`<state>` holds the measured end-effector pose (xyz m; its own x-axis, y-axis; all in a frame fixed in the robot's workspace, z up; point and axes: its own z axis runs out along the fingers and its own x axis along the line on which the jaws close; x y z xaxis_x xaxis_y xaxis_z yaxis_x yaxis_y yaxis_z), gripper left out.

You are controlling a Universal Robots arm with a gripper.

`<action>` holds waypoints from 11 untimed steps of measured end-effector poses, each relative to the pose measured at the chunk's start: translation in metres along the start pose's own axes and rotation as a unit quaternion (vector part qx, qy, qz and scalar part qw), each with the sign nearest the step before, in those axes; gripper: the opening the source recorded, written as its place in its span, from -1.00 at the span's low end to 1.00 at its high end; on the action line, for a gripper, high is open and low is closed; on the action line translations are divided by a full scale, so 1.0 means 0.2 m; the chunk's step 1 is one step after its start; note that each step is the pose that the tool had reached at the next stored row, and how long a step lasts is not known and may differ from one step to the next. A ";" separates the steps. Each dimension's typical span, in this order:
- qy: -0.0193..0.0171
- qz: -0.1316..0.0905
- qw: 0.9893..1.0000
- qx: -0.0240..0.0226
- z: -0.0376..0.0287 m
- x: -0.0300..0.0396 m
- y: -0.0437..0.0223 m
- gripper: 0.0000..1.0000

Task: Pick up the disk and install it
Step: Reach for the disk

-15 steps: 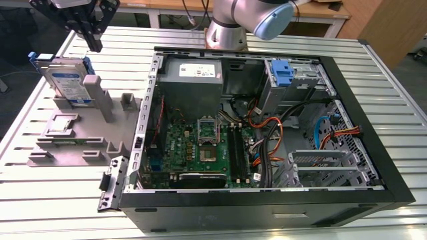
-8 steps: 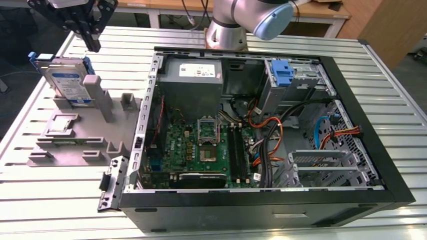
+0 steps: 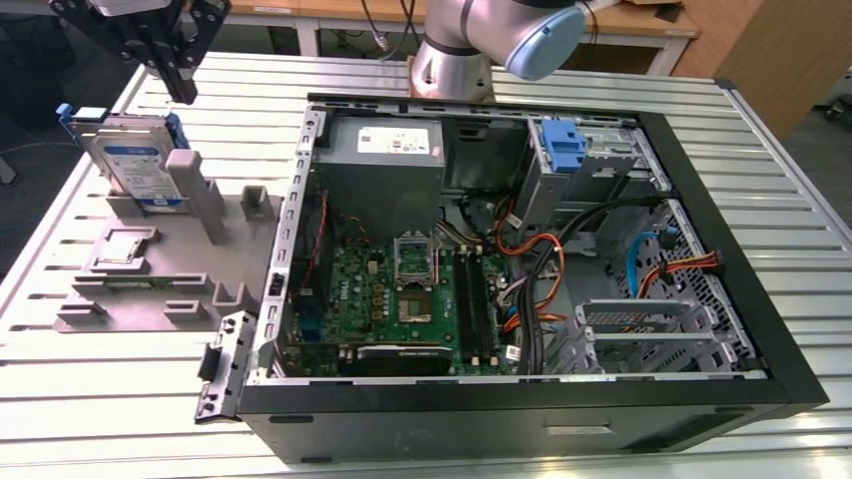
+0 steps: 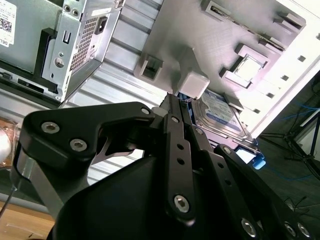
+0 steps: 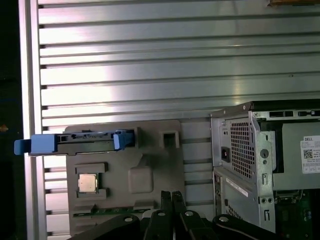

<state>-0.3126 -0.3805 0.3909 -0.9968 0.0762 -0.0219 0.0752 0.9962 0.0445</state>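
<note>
In the exterior view's upper left, you see the black gripper (image 3: 184, 90), jaws closed on nothing, hovering close above the blue-framed silver disk (image 3: 140, 165) standing upright in the grey plastic holder (image 3: 134, 284).
</note>
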 end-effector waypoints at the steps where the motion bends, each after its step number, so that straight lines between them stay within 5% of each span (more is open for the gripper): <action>1: 0.000 0.000 1.000 0.000 0.000 0.002 0.000 -0.70; 11: 0.000 0.000 1.000 0.000 0.000 0.013 -0.001 -0.70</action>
<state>-0.3152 -0.3805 0.3908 -0.9969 0.0762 -0.0218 0.0752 0.9962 0.0445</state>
